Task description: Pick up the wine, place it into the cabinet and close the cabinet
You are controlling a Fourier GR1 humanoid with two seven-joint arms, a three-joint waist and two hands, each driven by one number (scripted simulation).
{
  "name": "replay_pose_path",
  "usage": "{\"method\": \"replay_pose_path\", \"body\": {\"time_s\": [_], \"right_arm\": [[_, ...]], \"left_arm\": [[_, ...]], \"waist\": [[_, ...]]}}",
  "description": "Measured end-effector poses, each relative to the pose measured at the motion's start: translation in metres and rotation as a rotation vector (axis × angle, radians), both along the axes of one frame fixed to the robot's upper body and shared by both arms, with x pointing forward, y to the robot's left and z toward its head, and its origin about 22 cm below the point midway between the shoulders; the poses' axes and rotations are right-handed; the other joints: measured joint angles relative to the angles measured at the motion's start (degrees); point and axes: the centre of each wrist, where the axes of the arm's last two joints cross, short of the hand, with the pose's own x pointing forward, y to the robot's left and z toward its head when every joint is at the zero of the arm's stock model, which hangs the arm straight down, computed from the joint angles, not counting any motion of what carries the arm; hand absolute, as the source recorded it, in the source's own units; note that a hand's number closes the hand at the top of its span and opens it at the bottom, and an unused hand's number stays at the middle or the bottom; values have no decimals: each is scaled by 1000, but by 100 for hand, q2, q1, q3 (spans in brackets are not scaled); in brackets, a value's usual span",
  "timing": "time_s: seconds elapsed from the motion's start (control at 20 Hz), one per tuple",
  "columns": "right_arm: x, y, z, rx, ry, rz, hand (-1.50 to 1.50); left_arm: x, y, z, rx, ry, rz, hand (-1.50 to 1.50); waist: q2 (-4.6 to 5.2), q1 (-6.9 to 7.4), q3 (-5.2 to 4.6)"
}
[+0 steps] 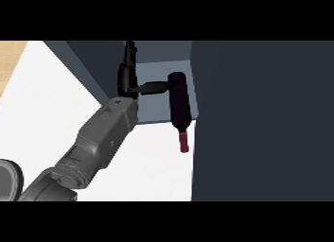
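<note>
One black left hand, matte, slender, set at the end of a grey faceted metal-look forearm entering from the lower left corner. Black projection of hand reaching sideways to the right, touching the bottle's body; grip or mere contact: cannot tell.

One dark glass wine bottle, cylindrical, smooth, lying lengthwise up the view; base toward the top, neck toward the bottom. Body over the cabinet's opening; neck past its lower edge and over the counter. Neck capped with dull crimson foil sleeve.

One open slate-blue cabinet, boxy, flat-sided; interior a paler grey-blue, lit, walls darker. Bottle just beside its right-hand side.

One large dark slate panel, flat, unmarked, filling the right of the view, edge running straight down next to the bottle.

One white countertop, smooth, plain, angled corner at left.

One strip of light wooden plank floor, beyond the counter, upper left.
</note>
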Motion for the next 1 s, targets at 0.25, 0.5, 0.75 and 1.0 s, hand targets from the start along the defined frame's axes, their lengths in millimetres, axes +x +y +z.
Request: {"method": "replay_pose_path", "body": {"time_s": [0.25, 0.5, 0.75, 1.0], "right_arm": [[-1, 0, -1, 0, 7, -1, -150], [-2, 4, -3, 10, 13, 18, -150], [-2, 3, -3, 14, 18, 7, -150], [-1, 3, -1, 14, 24, 1, -150]], "left_arm": [[-1, 0, -1, -34, -7, -17, -150], [-1, -1, 0, -84, -6, -36, -150], [-4, 1, -5, -125, -14, -44, -150], [-13, 0, -14, -144, 6, -62, -150]], "waist": [[-18, -3, -3], [-28, -5, -11], [-64, -26, -3], [-97, 50, -9]]}}
